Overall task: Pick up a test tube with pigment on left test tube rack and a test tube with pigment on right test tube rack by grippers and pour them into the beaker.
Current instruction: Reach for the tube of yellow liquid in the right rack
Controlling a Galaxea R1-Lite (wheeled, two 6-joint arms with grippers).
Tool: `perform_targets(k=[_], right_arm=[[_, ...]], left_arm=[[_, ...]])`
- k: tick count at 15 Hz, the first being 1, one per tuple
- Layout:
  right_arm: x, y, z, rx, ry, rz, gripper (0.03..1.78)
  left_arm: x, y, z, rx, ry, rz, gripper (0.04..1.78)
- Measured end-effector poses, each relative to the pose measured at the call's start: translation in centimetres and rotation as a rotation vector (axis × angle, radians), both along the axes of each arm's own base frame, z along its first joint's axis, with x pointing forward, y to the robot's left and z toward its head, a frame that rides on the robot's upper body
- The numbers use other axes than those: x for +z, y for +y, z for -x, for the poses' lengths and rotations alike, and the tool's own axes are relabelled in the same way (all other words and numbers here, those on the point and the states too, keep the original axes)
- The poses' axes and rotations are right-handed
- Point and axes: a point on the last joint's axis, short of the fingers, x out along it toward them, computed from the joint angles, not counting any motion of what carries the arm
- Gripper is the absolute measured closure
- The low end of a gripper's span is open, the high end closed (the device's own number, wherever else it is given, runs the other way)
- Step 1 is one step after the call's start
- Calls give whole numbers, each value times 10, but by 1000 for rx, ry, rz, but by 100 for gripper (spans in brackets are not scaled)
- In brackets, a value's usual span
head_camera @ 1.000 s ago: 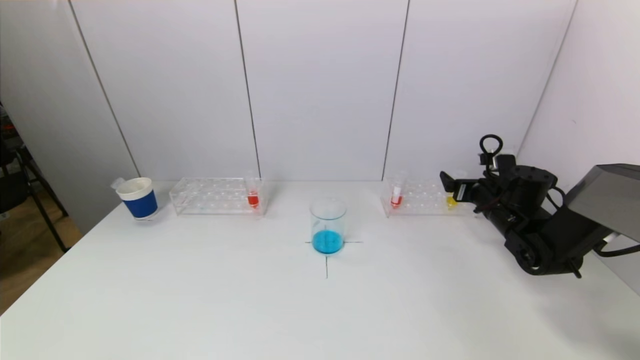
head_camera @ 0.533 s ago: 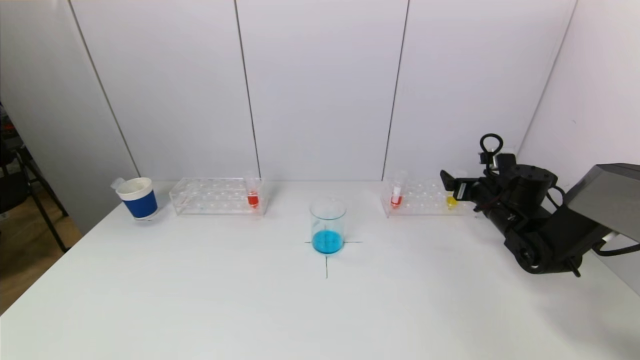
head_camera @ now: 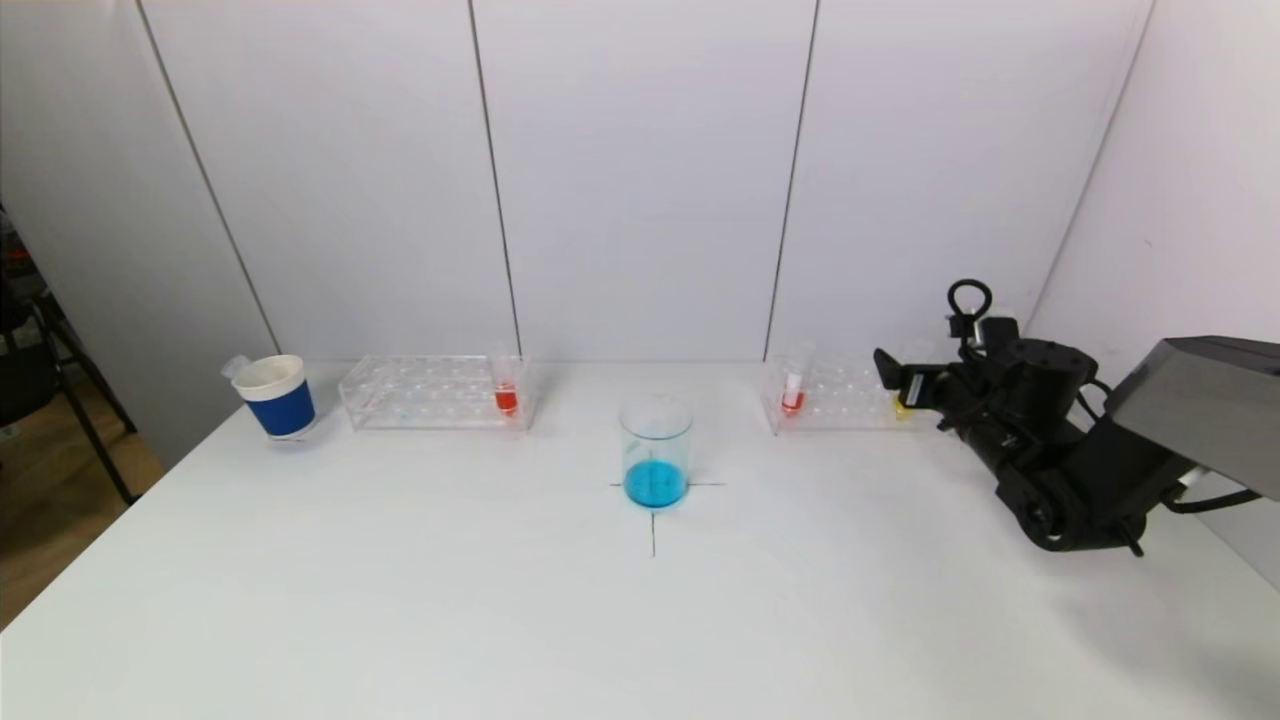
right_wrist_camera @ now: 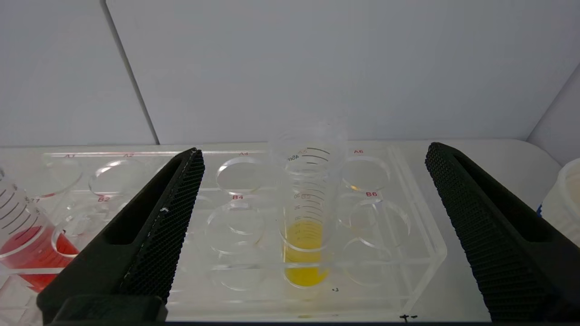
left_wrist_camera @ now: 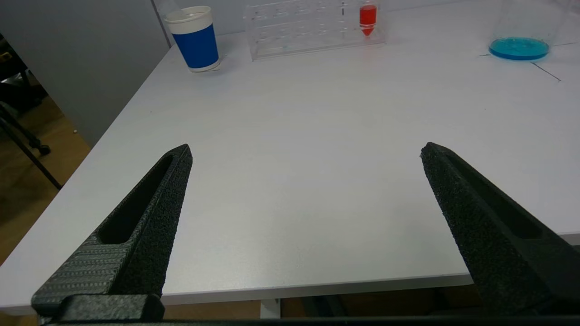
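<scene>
The beaker (head_camera: 656, 450) stands mid-table with blue liquid in it. The left rack (head_camera: 430, 392) holds a tube of red pigment (head_camera: 506, 390) at its right end. The right rack (head_camera: 835, 395) holds a red tube (head_camera: 793, 392) and a yellow tube (right_wrist_camera: 303, 226). My right gripper (right_wrist_camera: 315, 149) is open, level with the yellow tube. Its fingers stand wide on either side of the tube and touch nothing. In the head view the right gripper (head_camera: 888, 368) covers most of that tube. My left gripper (left_wrist_camera: 306, 146) hangs open and empty over the table's near left edge.
A blue and white paper cup (head_camera: 278, 396) stands left of the left rack. A white container (right_wrist_camera: 562, 199) sits just beyond the right rack's end. White wall panels close off the back and right. A black cross (head_camera: 654, 520) marks the table under the beaker.
My right arm has crept slightly left, so its gripper now hides a little more of the yellow tube in the head view. Nothing else moved.
</scene>
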Motion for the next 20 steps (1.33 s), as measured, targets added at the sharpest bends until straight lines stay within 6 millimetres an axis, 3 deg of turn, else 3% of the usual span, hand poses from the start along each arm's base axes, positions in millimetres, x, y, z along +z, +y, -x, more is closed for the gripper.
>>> perform_targets(k=[20], right_arm=[[-11,-1,-12,-2,8,5,4]], left_arm=[[0,0,0,1,0,0,6]])
